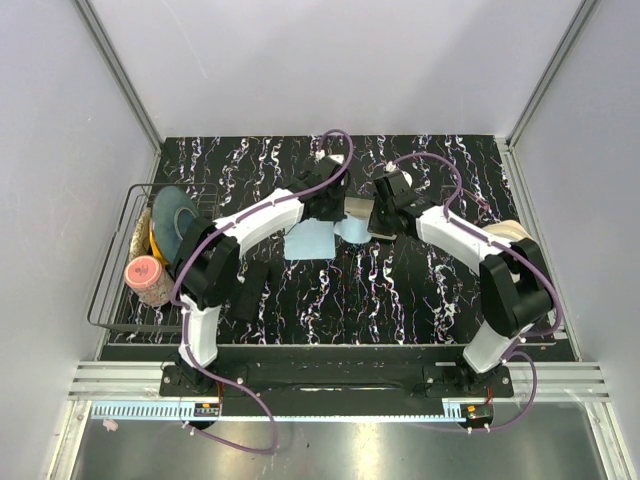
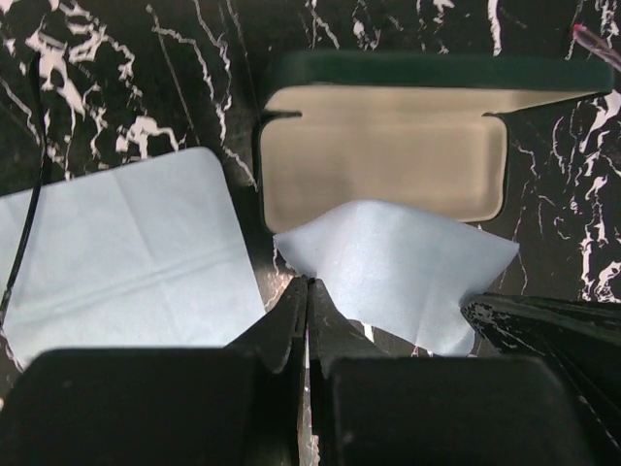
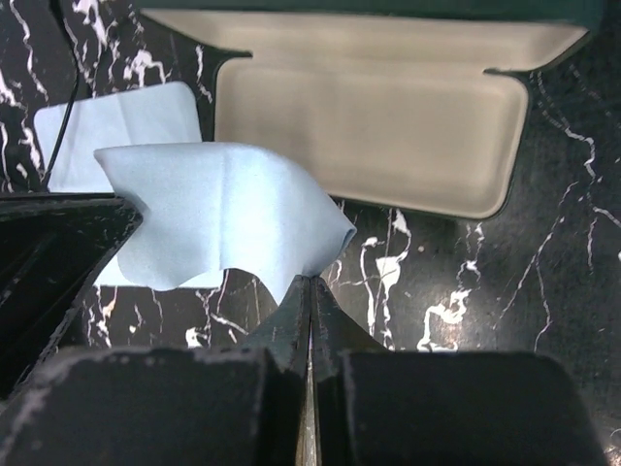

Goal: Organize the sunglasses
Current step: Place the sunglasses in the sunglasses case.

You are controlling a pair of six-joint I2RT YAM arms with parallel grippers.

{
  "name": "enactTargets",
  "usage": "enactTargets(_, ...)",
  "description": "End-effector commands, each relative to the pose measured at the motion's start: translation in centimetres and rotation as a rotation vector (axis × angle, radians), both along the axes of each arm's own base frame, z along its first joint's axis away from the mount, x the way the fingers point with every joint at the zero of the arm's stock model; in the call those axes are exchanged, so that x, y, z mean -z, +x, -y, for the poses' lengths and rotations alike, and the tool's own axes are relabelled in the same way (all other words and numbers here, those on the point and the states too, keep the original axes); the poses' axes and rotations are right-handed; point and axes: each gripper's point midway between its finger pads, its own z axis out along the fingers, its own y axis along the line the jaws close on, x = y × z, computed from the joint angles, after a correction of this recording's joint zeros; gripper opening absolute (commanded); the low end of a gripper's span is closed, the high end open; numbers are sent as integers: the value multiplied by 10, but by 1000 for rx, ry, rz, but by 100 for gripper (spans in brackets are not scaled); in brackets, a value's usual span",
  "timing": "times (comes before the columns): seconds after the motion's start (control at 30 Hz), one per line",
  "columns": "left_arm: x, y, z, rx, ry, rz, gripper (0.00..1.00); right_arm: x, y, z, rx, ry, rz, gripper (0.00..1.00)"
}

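Both claws are clenched on the cloth (image 2: 398, 277). The left gripper (image 2: 309, 291) pinches one corner and the right gripper (image 3: 310, 286) pinches the opposite one, so the sheet hangs slack between them by the near rim of the open case (image 2: 383, 170). I judge that I hold it by two corners to keep it spread, ready to lay into the tray. The case lies with its long axis left to right across the table, its lid raised along the far side and its beige hollow facing up. The cloth's span runs along that same axis. A second cloth (image 2: 116, 252) lies flat to the left. I cannot make out the sunglasses in any view.
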Motion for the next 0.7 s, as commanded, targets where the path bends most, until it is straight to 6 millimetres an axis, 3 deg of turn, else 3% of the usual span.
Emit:
enactTargets(0.0, -24, 20, 17, 70, -56, 37, 0, -10, 28, 13, 53, -31, 51, 0)
enactTargets(0.37, -13, 47, 35, 64, -95, -1, 0, 3, 55, 35, 89, -60, 34, 0)
enactTargets(0.67, -13, 59, 34, 33, -73, 0, 0, 18, 63, 42, 96, -62, 8, 0)
